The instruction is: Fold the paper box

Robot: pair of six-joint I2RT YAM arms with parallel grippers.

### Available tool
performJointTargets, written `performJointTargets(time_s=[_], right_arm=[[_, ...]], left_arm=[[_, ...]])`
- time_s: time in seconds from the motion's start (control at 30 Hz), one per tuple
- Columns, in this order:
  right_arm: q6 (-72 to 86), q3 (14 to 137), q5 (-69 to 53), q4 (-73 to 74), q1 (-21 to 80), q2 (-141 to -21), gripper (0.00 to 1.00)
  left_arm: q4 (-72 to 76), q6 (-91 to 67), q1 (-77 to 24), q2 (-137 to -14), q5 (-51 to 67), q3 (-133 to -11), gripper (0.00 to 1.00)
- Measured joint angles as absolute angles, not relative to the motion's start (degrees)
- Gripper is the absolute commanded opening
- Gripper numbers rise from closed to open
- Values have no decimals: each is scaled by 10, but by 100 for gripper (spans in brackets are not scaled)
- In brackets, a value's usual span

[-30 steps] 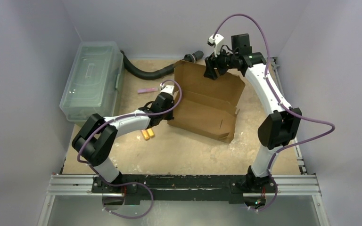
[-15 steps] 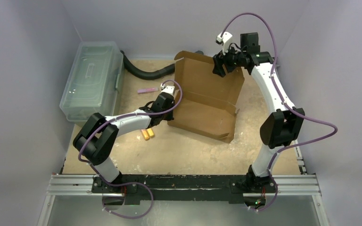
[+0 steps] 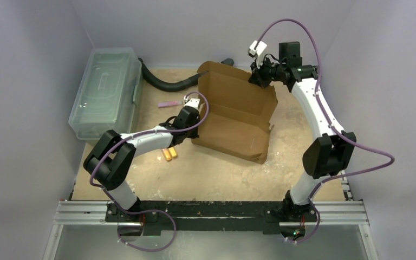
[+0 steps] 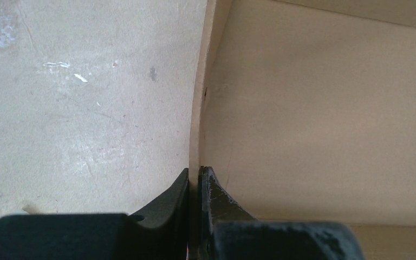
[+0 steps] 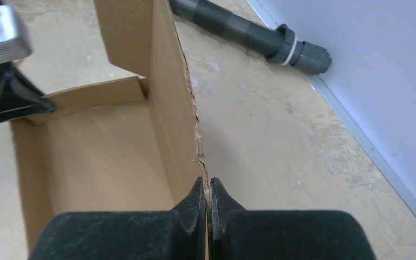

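Half-formed paper box (image 3: 233,127) on the worktop (image 3: 216,173), held between two pincers. Left pincer (image 4: 196,176) is clamped on a side wall. Right pincer (image 5: 208,187) is pinched on the raised rear panel's edge. Walls look partly up; lid and flaps seem not yet folded.

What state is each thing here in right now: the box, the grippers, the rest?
paper box: half folded, open on top, back flap raised.
left gripper: shut on the box's left wall.
right gripper: shut on the raised flap's edge.
clear plastic bin: lid on.
black hose: lying behind the box.
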State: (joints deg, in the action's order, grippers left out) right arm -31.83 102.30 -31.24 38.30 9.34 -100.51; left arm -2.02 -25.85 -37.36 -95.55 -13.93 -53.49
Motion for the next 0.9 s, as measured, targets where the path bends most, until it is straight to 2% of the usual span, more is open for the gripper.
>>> performJointTargets(time_s=[0.13, 0.27, 0.43, 0.9], right_arm=[[-319, 997, -337, 399, 95, -972, 0], [-317, 997, -383, 422, 96, -970, 0], [-319, 997, -432, 463, 96, -971, 0], [-333, 985, -443, 488, 105, -971, 0]], left_arm=[[-19, -254, -364, -955, -136, -536, 3], [-21, -244, -352, -958, -129, -545, 10], [-23, -241, -343, -965, -120, -558, 10], [-23, -238, -328, -973, -81, -564, 46]])
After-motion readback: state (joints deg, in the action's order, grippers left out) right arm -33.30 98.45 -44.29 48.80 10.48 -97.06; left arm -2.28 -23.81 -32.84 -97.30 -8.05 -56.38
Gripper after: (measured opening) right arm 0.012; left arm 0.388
